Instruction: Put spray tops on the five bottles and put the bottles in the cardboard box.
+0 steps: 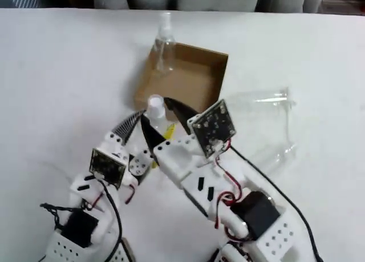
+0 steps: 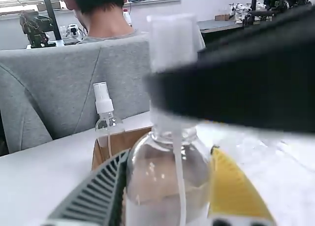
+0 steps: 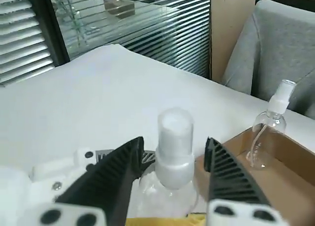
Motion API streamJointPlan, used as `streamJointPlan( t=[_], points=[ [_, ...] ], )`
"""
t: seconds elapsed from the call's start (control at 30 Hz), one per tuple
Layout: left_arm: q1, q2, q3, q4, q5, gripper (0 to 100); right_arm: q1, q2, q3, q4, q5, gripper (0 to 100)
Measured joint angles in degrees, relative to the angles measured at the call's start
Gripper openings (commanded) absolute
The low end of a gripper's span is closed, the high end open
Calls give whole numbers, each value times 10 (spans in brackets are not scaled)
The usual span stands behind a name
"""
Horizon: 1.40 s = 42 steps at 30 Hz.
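At the near left of the white table [image 1: 57, 73], the left gripper [image 1: 142, 127] has its grey ribbed jaw and its yellow jaw clamped on a clear round plastic bottle [image 2: 162, 172], held upright just near of the box. A white spray top [image 1: 155, 105] sits on its neck. The right gripper [image 3: 173, 147] straddles that top with its black jaws apart, and I cannot tell whether the top is screwed home. Beyond, a brown cardboard box [image 1: 197, 82] holds one capped clear bottle [image 1: 164, 45] upright in its far left corner. I judge one of five done, a second nearly, and three to come. Crumpled clear plastic wrapping [image 1: 268, 122] lies to the right. Grey upholstered seating [image 2: 49, 103] and window blinds [image 3: 123, 19] stand past the table.
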Motion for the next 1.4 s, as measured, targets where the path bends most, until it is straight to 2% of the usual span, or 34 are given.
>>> streamJointPlan(
  t=[0.13, 0.2, 0.27, 0.3, 0.37, 0.5, 0.67, 0.8, 0.93, 1.23, 1.4],
  points=[
    [0, 0, 0, 0, 0, 20, 2, -3, -91, 58, 0, 152],
    [0, 0, 0, 0, 0, 20, 2, -8, -128, 89, 0, 106],
    [0, 0, 0, 0, 0, 20, 2, -15, -147, 113, 0, 16],
    [0, 0, 0, 0, 0, 20, 4, -15, -152, 120, 0, 9],
    [0, 0, 0, 0, 0, 20, 25, -14, -156, 122, 0, 39],
    [0, 0, 0, 0, 0, 20, 97, -11, -144, 126, 0, 18],
    [-8, 0, 0, 0, 0, 20, 202, -9, -39, 126, 3, 15],
    [-40, 0, 0, -12, 0, 20, 266, -2, 110, 125, 59, 15],
    [-61, 0, 0, -30, 15, 20, 337, -3, 233, 64, 76, 16],
    [-95, 4, -72, -37, 94, 20, 430, -4, 437, -92, 78, 16],
    [-99, 136, -137, -124, 120, 20, 457, -4, 491, -154, 78, 16]
  ],
)
